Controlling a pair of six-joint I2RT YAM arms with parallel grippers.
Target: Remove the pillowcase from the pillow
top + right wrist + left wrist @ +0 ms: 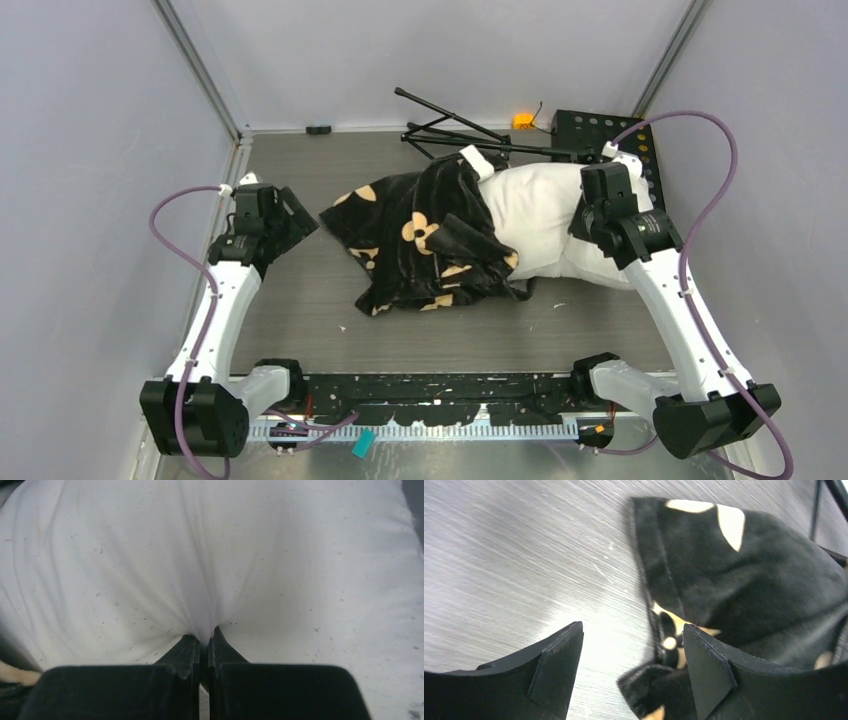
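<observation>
The left gripper (631, 640) is open and holds nothing. It is well above the table (300, 330), just beside the edge of the pillowcase (425, 240). The black flowery pillowcase lies bunched up in the middle. It looks mostly off and covers only the left end of the pillow (540, 215). The right gripper (205, 639) is closed tight on a pinch of the white pillow. What's left, I think, is pulling the case all the way off.
</observation>
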